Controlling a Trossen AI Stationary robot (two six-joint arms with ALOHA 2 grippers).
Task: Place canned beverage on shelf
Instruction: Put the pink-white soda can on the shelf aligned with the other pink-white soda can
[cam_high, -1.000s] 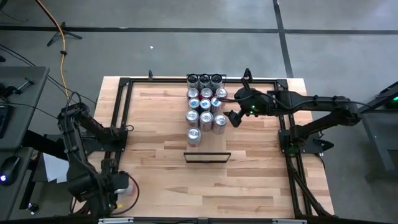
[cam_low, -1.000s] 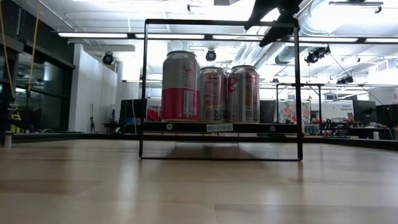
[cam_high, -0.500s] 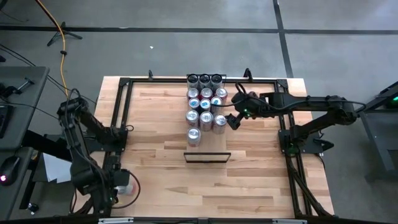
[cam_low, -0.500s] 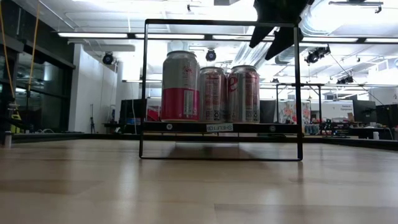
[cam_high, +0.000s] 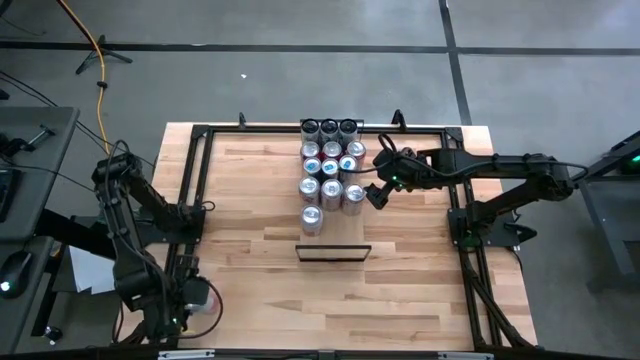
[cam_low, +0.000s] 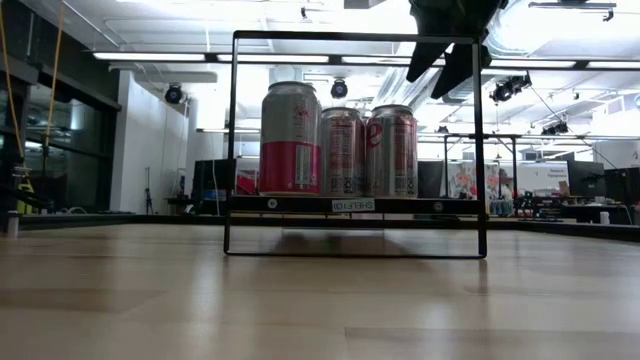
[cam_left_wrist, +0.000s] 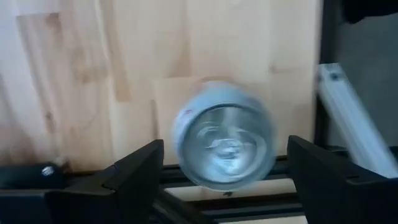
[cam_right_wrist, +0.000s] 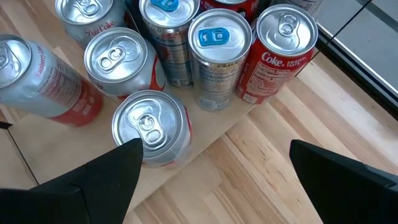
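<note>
A lone silver can (cam_left_wrist: 224, 140) stands upright on the table by its near left corner, partly hidden under my left gripper (cam_high: 197, 300) in the high view. That gripper (cam_left_wrist: 224, 148) points down and is open, with one finger on either side of the can and a gap at each. Several cans (cam_high: 328, 165) stand upright on the shelf (cam_high: 346, 232), a pale wood panel at the middle far side. My right gripper (cam_high: 378, 192) hovers open just right of them, slanting down toward the nearest silver can (cam_right_wrist: 149, 127) and touching nothing.
A black rail frame (cam_high: 200, 180) runs round the work area, and one rail passes close by the lone can (cam_left_wrist: 205, 186). A black upright frame (cam_low: 355, 40) stands at the shelf's near end. Bare tabletop (cam_high: 260, 280) lies between the lone can and the shelf.
My left gripper has come down over the lone can at the near left corner and has rolled a little about its own axis. My right gripper has tipped further downward beside the cans on the shelf. Neither gripper has opened or shut.
</note>
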